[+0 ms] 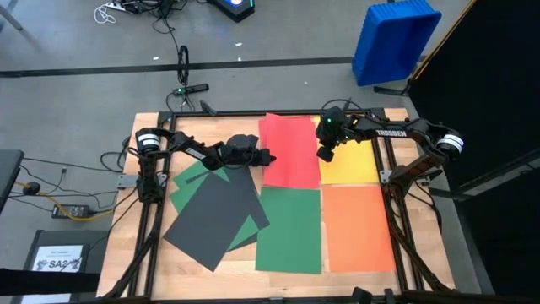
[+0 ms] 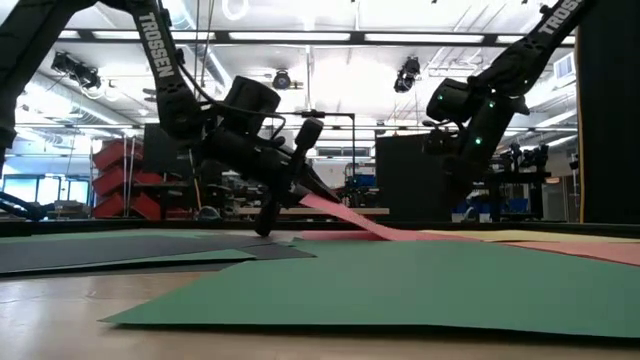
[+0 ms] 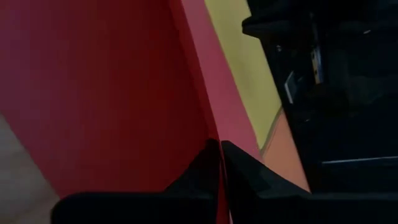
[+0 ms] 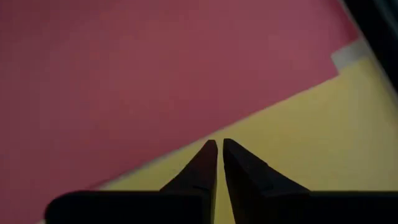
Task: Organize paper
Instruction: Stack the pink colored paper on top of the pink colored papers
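Two grippers at red sheet [image 1: 289,150]: left gripper [image 1: 268,157] pinching edge, right gripper [image 1: 324,154] closed, empty

Paper sheets [image 1: 288,230] side by side on table [image 1: 143,270], btwn arms.

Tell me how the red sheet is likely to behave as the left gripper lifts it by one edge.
Probably floppy: in the low view the red sheet sags from the shut left gripper down to the table. Likely very light, since a thin edge pinch raises it. It may slide over the other red sheet it overlaps.
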Controlling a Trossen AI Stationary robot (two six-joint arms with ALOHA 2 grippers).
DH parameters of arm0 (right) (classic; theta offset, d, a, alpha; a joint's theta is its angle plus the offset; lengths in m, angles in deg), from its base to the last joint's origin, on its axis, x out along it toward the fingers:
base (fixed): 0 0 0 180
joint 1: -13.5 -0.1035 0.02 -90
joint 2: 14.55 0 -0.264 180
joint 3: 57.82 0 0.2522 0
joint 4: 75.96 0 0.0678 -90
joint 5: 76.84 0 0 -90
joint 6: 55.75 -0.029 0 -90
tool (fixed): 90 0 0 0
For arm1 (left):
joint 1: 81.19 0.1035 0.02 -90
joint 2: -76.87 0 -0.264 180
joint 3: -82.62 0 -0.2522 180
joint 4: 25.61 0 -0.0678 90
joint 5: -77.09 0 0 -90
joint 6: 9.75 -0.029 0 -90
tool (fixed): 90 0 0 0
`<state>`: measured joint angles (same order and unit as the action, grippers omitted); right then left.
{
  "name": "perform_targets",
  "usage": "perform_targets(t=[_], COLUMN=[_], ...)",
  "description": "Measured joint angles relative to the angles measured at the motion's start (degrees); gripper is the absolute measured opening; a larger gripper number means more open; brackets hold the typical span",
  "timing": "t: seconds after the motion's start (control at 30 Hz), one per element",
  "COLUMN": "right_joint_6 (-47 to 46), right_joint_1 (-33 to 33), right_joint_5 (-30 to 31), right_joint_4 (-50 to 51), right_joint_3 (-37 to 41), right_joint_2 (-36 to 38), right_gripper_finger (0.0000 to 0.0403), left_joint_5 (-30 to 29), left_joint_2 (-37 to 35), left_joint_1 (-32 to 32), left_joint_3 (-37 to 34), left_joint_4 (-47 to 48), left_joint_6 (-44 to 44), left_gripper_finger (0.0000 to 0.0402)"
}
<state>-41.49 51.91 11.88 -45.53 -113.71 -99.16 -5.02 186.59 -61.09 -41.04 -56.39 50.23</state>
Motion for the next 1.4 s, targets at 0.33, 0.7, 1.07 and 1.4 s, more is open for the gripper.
perform_targets(t=[0.33, 0.7, 1.07, 1.4], right_joint_6=[-0.48, -2.49, -5.04, -10.29], right_joint_1=[-0.04, -0.51, 1.51, 1.51], right_joint_5=[0.10, -1.52, -0.83, -9.34], right_joint_4=[-0.33, -4.54, -5.93, -9.62], right_joint_3=[0.00, -0.02, -0.02, -0.49], right_joint_2=[0.02, 0.02, 0.02, -1.19], right_gripper_finger=[0.0001, 0.0000, 0.0000, 0.0000], left_joint_5=[-5.49, -12.26, -16.08, -18.99], left_joint_2=[-0.17, -0.19, -7.45, -10.94], left_joint_1=[-0.12, -2.28, -2.75, -3.38], left_joint_3=[-1.25, -1.43, -4.12, -9.35], left_joint_4=[-0.61, -0.08, 11.42, 5.02], left_joint_6=[1.61, 4.20, 2.04, 5.41], left_gripper_finger=[0.0000, 0.0000, 0.0000, 0.0000])
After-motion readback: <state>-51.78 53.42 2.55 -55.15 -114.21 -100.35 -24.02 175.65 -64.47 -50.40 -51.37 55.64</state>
